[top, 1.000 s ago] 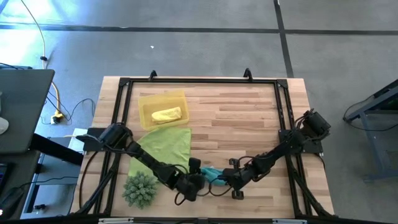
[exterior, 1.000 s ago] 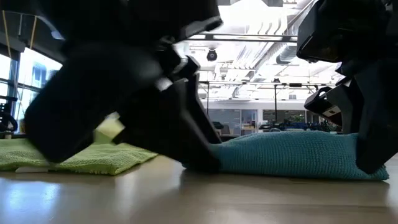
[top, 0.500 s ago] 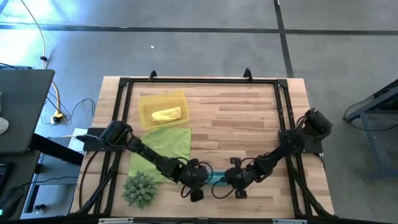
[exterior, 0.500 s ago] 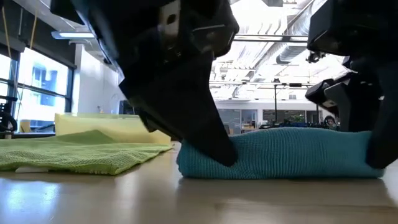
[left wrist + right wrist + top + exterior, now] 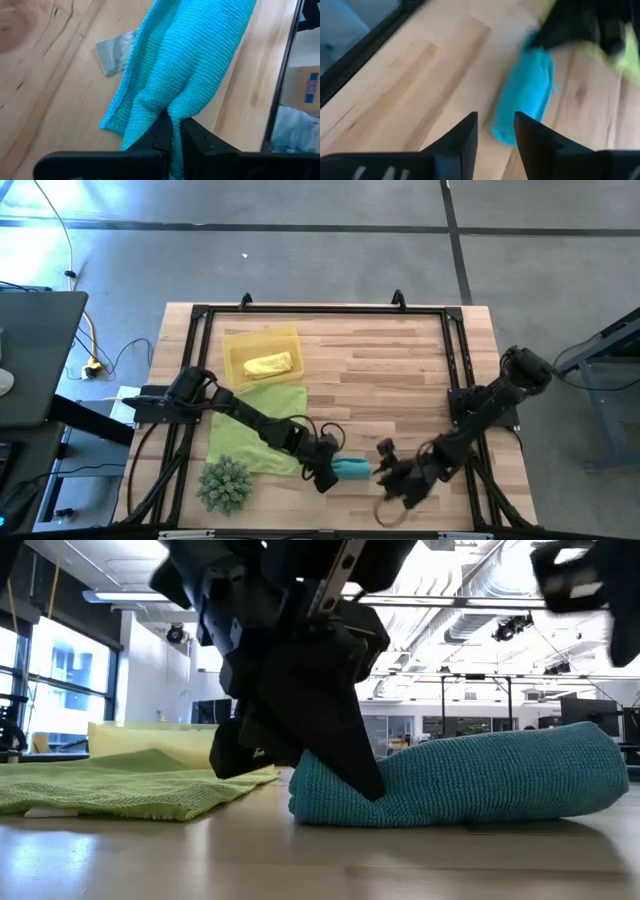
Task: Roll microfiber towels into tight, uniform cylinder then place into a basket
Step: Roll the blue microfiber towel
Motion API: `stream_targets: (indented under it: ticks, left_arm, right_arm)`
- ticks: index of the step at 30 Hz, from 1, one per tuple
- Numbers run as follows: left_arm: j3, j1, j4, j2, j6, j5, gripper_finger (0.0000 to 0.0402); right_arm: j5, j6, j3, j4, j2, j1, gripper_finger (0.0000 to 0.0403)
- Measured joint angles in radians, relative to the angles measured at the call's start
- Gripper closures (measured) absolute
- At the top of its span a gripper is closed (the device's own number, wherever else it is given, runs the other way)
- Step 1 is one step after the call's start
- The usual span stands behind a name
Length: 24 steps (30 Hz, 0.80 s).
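Teal towel (image 5: 351, 469) is rolled into a short fat cylinder, lying on its side near the front edge of the table (image 5: 400, 370), between my two grippers. Knit texture is visible in the low view; the roll is pinched at its left end and thickest toward its right end.

My left gripper (image 5: 327, 476) is clamped tight on the roll's left end, with a fold of teal cloth pinched between the fingers (image 5: 161, 134).

My right gripper (image 5: 392, 477) is just off the roll's other end, not touching it. Its fingers (image 5: 465, 140) are parted with a narrow gap and hold nothing.

Further back on the left, the lime green towel (image 5: 262, 420) lies flat and unrolled, with the spiky green ball (image 5: 226, 484) at its front corner.

Behind that, the yellow basket (image 5: 240, 342) holds the yellow towel (image 5: 268, 365), already rolled.

No readable labels or writing anywhere.
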Motion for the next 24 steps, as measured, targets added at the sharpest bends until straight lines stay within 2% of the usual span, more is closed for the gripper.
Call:
stream_targets:
  ticks: [4, 9, 17, 19, 24]
  left_arm:
    - [-0.002, 0.033, 0.005, 0.001, 0.000, 0.064, 0.0395]
    - [-0.002, 0.057, 0.006, 0.003, 0.000, 0.084, 0.0395]
    - [-0.002, 0.087, 0.009, 0.005, -0.001, 0.149, 0.0396]
    - [-0.002, 0.089, 0.009, 0.005, -0.007, 0.161, 0.0396]
    - [-0.002, 0.090, 0.010, 0.005, -0.015, 0.170, 0.0396]
  right_arm:
    - [0.117, -0.144, 0.000, 0.074, 0.049, 0.057, 0.0297]
    - [0.100, -0.103, 0.001, 0.131, 0.087, 0.047, 0.0295]
    - [0.010, -0.148, 0.002, 0.149, 0.130, 0.017, 0.0215]
    - [0.045, -0.194, 0.002, 0.150, 0.148, 0.017, 0.0206]
    - [0.213, -0.269, 0.002, 0.152, 0.201, 0.017, 0.0210]
